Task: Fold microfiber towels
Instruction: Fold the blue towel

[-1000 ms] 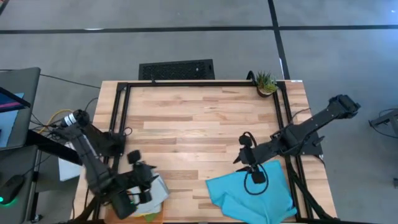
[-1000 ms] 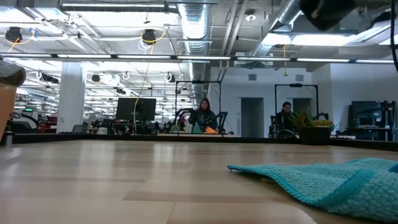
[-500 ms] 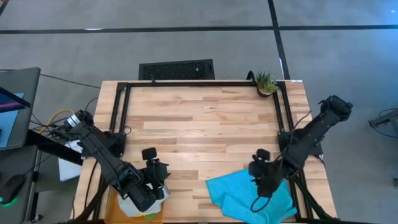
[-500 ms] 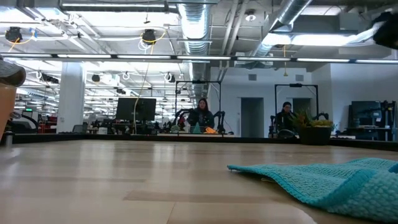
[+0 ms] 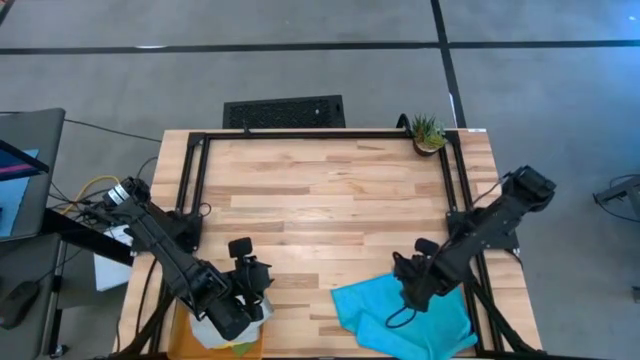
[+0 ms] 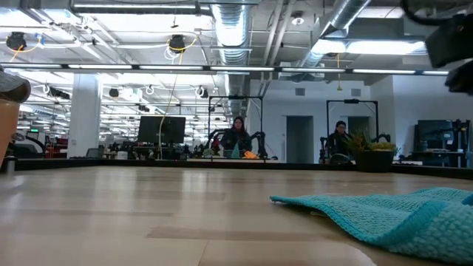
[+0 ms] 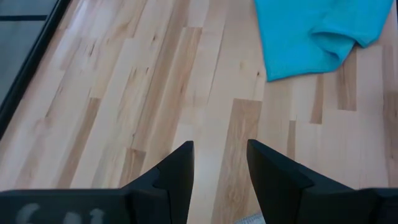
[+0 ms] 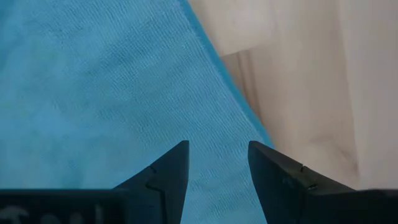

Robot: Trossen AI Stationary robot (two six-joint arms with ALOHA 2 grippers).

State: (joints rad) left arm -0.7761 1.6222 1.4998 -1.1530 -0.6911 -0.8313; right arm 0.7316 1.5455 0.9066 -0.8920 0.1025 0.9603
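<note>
Surface: butcher-block wooden table [image 5: 320, 200] framed by a black rail, set on a grey concrete floor; a small potted plant [image 5: 427, 133] is placed at the far right corner.
Background: an open workshop with ceiling ducts is seen across the table in the low view, where two people are seated far off at desks.
Turquoise towel: the turquoise microfiber towel [image 5: 375, 315] is spread loosely at the near right of the table, rumpled, with one corner turned over on itself; no clean fold is made out.
Other towels: a small heap of cloth, light grey [image 5: 215, 328] over a trace of green, is seen at the near left edge on an orange tray [image 5: 180, 325], mostly hidden by the left arm; whether these are folded cannot be told. A green towel is only partly made out.
Right gripper: the right gripper [image 5: 408, 290] is held just over the far edge of the turquoise towel; its jaws are spread in the right wrist view, with nothing pinched between them.
Left gripper: the left gripper [image 5: 245, 290] is held above bare wood beside the heap; its jaws are spread and empty.
Progress: judged early for the turquoise towel, since it lies unfolded and is not yet grasped; gripping an edge and folding it over remain.
</note>
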